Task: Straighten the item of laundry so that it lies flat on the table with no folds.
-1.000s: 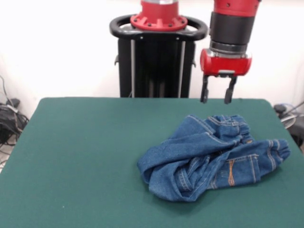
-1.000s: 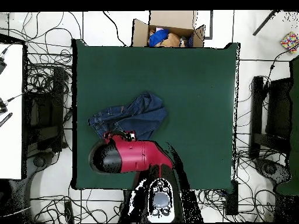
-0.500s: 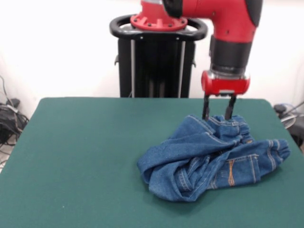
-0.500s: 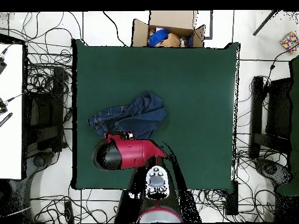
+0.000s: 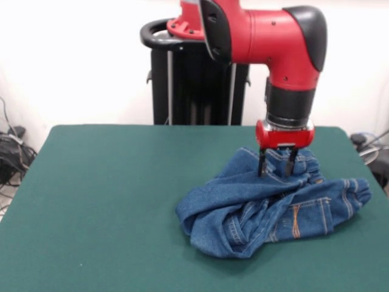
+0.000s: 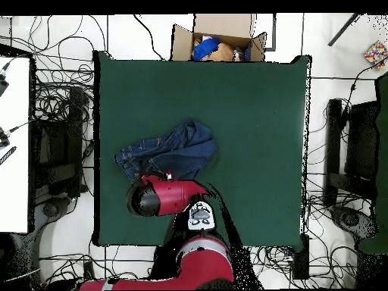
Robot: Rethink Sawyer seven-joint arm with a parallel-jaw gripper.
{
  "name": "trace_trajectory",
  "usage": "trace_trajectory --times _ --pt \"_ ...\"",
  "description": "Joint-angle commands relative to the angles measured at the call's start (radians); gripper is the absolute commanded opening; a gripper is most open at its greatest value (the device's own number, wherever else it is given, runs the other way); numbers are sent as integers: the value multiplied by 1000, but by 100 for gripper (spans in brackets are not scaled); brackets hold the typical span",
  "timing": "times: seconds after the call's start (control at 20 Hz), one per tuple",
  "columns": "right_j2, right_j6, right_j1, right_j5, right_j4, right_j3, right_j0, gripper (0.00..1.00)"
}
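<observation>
The blue denim jeans (image 5: 267, 204) lie crumpled in a folded heap on the right half of the green table (image 5: 103, 201), with orange stitching showing on the right side and the gathered waistband at the far edge. My gripper (image 5: 274, 171) hangs straight down over the waistband, its two black fingers (image 5: 261, 164) spread apart and their tips touching or pressing into the denim. In the overhead view the jeans (image 6: 178, 148) lie left of the table's (image 6: 250, 114) centre, and the red arm (image 6: 163, 198) covers their near edge and hides the gripper.
The robot's black pedestal (image 5: 200, 73) stands behind the table's far edge. An open cardboard box (image 6: 220, 38) with items sits beyond the table's far side in the overhead view. Cables lie on the floor all around.
The gripper has come down from above the table's far edge onto the waistband of the jeans. The arm's elbow has swung into the front view. The jeans have not moved.
</observation>
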Motion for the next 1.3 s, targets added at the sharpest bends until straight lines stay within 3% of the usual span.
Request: trace_trajectory --times 0.05,0.7,1.0,1.3 --pt "33 173 21 -17 37 -53 20 100" --pt "2 211 -14 -11 61 -16 72 100" --pt "-8 225 139 -113 88 -105 103 100" --pt "-1 193 152 -112 85 -122 79 100"
